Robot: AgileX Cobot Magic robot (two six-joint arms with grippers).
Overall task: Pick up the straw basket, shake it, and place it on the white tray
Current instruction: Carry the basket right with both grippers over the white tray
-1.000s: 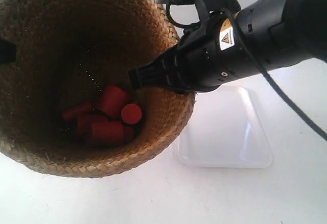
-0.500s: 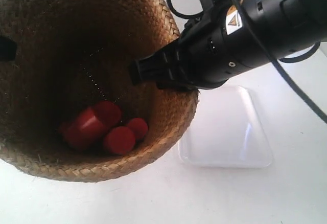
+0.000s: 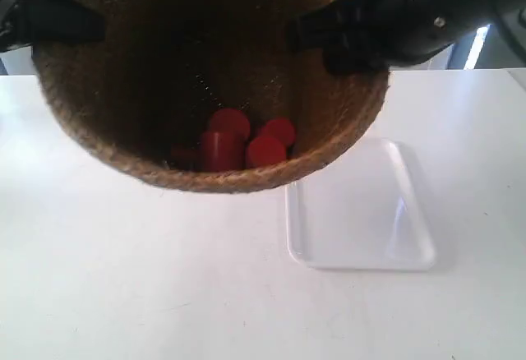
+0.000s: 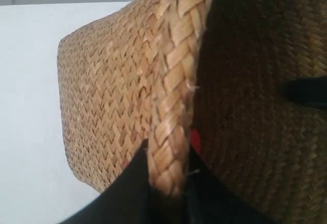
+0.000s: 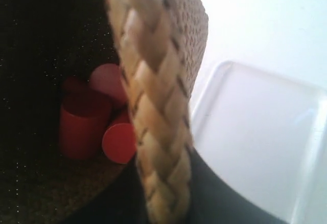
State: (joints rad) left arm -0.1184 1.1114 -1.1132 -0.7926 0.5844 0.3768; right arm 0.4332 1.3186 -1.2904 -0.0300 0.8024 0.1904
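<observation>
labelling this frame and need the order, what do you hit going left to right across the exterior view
left claw on the rim → straw basket with red cups inside → white tray; right claw left out, since it overlaps both basket and tray

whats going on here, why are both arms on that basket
The left gripper and the right gripper clamp the rim of the straw basket on opposite sides, holding it up, apparently clear of the table. Several red cups lie loose in its bottom. The white tray sits bare beside it; the basket is not on it yet.
</observation>
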